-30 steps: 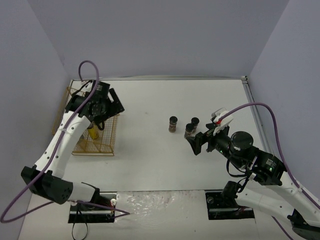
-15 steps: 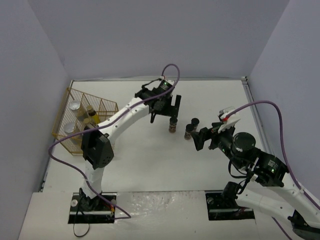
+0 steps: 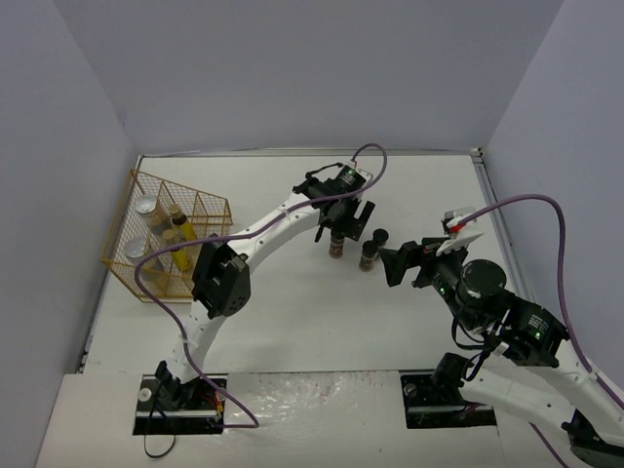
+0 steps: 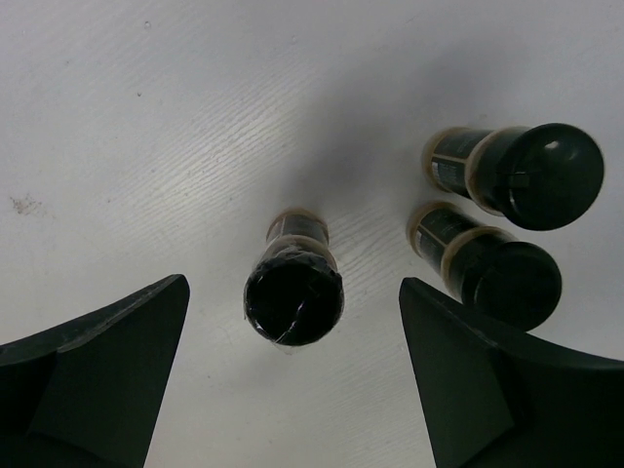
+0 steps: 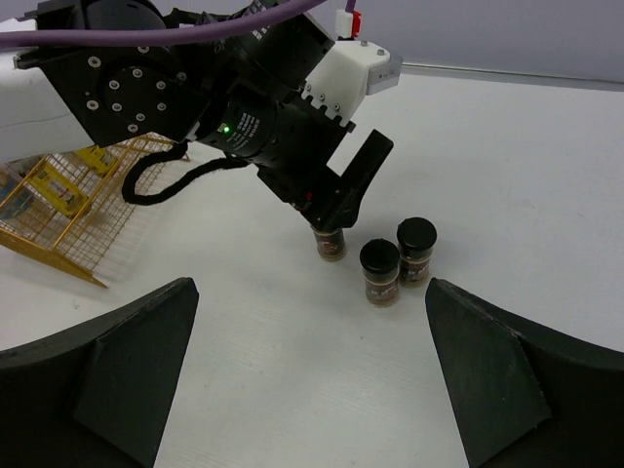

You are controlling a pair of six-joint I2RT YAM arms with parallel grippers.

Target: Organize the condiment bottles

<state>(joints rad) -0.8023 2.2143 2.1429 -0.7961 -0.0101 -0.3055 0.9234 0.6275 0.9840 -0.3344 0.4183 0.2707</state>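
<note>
- Three small dark black-capped jars out on the table (image 3: 292, 322): one jar (image 4: 292, 302) right between the fingers of the left pincer (image 3: 341, 230), two neighbour jars (image 4: 502, 278) just outside one finger.
- Left pincer open, fingers wide on both sides of that jar, not touching it, nothing held.
- Right pincer (image 3: 402, 263) open wide too, empty, facing the same group from the opposite side, near but apart.
- First risk: closing off-centre or only on the cap, so tipping the slim jar or squeezing it out sideways.
- Second risk: knocking the neighbour jars with the outer finger while descending or lifting; very close to each other, perhaps touching, hard to say from the wrist view.
- Third risk: meeting the right pincer, close on the far side of the group.
- Other bottles (image 3: 176, 216) standing in the gold wire rack (image 3: 195, 192), well away behind the left pincer, back along its arm.
- Surface: white, matte, flat, with faint grain; probably little hold for a narrow base.
- Room: plain pale walls (image 3: 292, 78) on three sides, even light, soft shadows.
</note>
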